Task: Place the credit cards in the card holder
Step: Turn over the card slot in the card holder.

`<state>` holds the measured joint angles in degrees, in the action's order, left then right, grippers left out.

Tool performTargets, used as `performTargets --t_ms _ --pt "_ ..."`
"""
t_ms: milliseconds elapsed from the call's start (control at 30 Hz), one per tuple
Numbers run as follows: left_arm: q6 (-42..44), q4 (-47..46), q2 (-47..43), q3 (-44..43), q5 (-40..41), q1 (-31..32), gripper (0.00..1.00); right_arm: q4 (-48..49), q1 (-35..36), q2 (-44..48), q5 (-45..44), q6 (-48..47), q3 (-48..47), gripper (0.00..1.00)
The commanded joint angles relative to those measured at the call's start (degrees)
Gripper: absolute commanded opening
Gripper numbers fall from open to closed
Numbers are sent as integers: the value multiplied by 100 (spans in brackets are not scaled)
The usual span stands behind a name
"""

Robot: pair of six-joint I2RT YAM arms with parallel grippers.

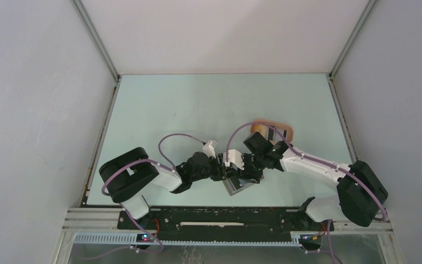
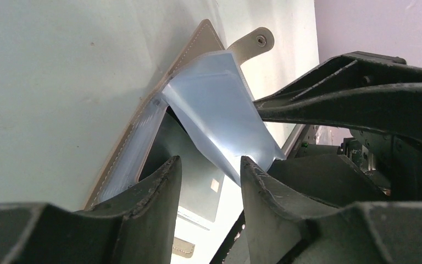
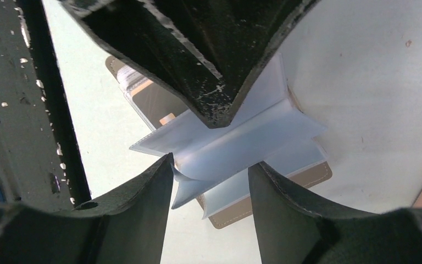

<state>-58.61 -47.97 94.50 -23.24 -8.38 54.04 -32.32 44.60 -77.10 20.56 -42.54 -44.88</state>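
Card holder (image 1: 236, 187), one, open on the bench (image 1: 198, 104) front, between two hands.
I see the left hand (image 2: 211, 171) part open beside its clear sleeves (image 3: 277, 132), the right hand (image 3: 210, 179) part open astride them; cards hidden, uncountable.

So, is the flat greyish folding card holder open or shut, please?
Open: the card holder lies spread on the table, snap tab undone, translucent plastic sleeves fanned upward.

Both arms folded inward — left end effector (image 2: 209, 160) and right end effector (image 3: 210, 162) close together, jaws parted.
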Motion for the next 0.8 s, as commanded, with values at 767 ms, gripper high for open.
performTargets --t_ms 767 --pt "697 1973 -1126 392 407 -139 48 -124 -676 -450 -460 833 -589 63"
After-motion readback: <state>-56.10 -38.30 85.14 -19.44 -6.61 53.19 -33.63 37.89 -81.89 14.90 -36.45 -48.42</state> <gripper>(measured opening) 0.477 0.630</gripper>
